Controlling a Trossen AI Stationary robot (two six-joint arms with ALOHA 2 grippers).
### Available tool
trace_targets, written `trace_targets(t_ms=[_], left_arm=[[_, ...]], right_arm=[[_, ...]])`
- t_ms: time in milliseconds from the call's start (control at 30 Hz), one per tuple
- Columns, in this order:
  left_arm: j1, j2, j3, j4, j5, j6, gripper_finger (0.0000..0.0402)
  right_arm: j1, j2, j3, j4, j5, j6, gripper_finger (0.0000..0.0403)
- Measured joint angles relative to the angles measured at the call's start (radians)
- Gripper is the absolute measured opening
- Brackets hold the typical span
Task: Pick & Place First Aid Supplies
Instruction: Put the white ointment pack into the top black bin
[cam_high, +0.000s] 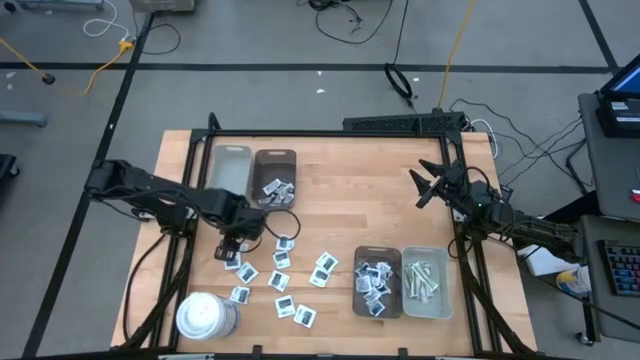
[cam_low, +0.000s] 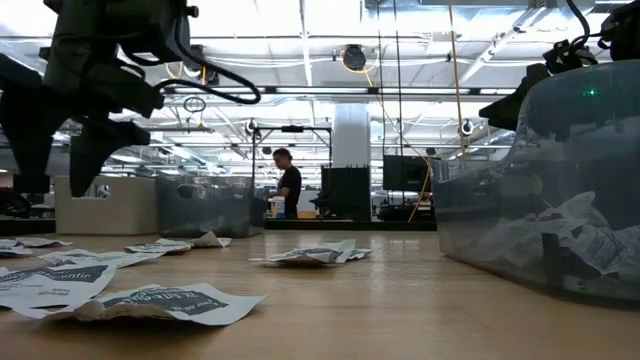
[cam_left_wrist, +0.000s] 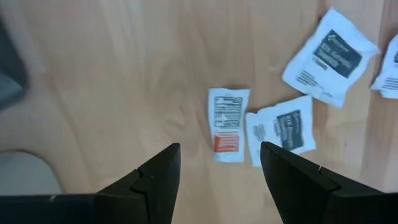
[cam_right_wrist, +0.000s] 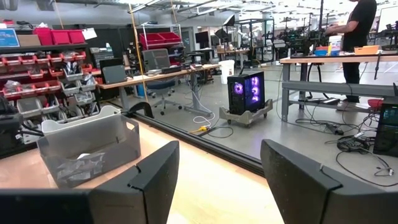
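The left hand (cam_left_wrist: 219, 167) hovers open and empty over scattered packets (cam_high: 279, 260) on the worktop (cam_high: 340, 190), seemingly just above a red-marked one (cam_left_wrist: 227, 123). The right hand (cam_high: 428, 186) waits open, raised near the far right edge.

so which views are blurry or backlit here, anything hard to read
Low view: left gripper is a backlit silhouette against ceiling lights, nearest packets soft. Left wrist view: packets slightly blurred, print unreadable. High view: evenly lit, packets tiny.
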Motion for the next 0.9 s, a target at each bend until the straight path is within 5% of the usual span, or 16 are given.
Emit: trace_targets(t_ms=[900], left_arm=[[-0.084,0.279,0.007,0.161,-0.014,-0.19,0.0227]], right_arm=[[0.0,0.0,0.0,0.0,0.0,0.0,0.022]])
